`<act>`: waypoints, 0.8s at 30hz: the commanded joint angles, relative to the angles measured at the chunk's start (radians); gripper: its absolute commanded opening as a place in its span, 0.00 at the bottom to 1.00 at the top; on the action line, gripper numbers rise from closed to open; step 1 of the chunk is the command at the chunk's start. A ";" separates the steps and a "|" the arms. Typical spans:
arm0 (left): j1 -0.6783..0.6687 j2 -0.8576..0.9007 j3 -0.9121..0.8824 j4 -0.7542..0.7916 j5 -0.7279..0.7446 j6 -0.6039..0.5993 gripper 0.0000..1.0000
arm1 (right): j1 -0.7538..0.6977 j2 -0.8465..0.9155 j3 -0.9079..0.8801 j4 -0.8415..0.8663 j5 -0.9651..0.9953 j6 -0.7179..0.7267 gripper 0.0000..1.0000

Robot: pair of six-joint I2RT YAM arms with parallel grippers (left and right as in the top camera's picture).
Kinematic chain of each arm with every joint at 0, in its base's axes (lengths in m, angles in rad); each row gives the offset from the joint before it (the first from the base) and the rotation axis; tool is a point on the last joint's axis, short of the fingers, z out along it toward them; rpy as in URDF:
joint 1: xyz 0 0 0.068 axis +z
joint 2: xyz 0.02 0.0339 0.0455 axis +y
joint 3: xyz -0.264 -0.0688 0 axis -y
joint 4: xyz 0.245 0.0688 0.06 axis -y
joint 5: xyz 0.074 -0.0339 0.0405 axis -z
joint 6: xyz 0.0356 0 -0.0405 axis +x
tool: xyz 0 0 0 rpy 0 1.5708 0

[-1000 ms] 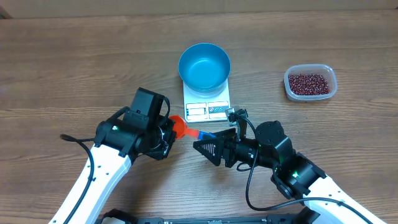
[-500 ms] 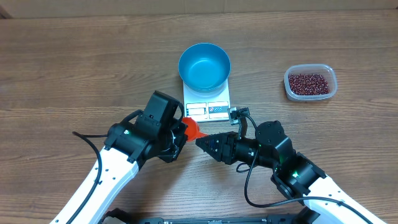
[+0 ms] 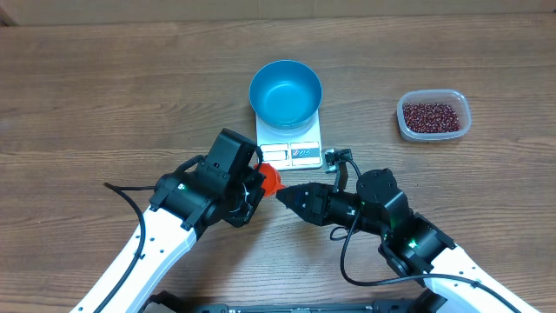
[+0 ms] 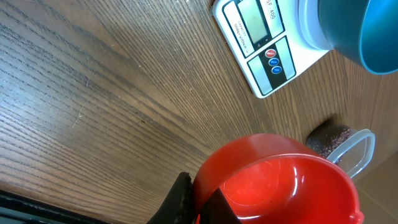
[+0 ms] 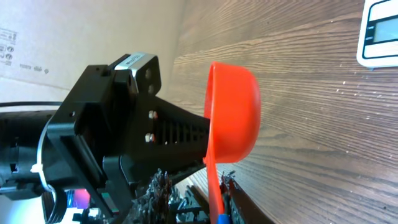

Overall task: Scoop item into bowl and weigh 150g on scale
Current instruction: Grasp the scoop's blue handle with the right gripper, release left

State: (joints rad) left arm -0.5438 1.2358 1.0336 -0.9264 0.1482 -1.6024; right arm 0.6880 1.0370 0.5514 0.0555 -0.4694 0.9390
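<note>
An orange-red scoop is pinched at its cup rim by my left gripper, which is shut on it just in front of the scale. The cup is empty, with my left gripper on its edge. My right gripper points at the scoop from the right. Its jaws stand narrowly apart around the blue-tipped handle, one finger against it and a gap on the other side of my right gripper. The empty blue bowl sits on the white scale. The beans lie in a clear container.
The clear plastic container stands at the far right, well away from both arms. The scale's display panel faces the arms. Black cables trail off the left arm and loop by the right wrist.
My left gripper has carried the scoop to the right, toward the scale's front edge. My right gripper's jaws have narrowed from wide open to close around the handle.
</note>
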 commanded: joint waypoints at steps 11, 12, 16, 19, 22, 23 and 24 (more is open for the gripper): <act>-0.016 0.007 0.002 -0.004 0.001 -0.016 0.04 | 0.003 -0.002 0.012 0.003 0.073 0.003 0.15; -0.016 0.007 0.002 -0.004 0.001 -0.016 0.04 | 0.003 -0.002 0.012 0.003 0.074 0.003 0.14; -0.016 0.007 0.002 -0.008 0.001 -0.013 0.04 | 0.003 -0.002 0.012 0.003 0.077 -0.004 0.09; -0.016 0.007 0.002 -0.008 -0.002 -0.013 0.04 | 0.003 -0.002 0.012 0.003 0.077 -0.004 0.04; -0.016 0.007 0.002 -0.008 -0.002 -0.013 0.04 | 0.003 -0.002 0.012 0.002 0.093 -0.018 0.04; -0.016 0.007 0.002 -0.008 -0.002 -0.013 0.06 | 0.003 -0.002 0.012 0.002 0.096 -0.036 0.04; -0.016 0.007 0.002 -0.009 -0.002 -0.013 0.08 | 0.003 -0.002 0.012 0.000 0.095 -0.056 0.04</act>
State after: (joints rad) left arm -0.5438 1.2358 1.0336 -0.9272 0.1478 -1.6203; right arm 0.6880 1.0370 0.5514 0.0456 -0.4030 0.9291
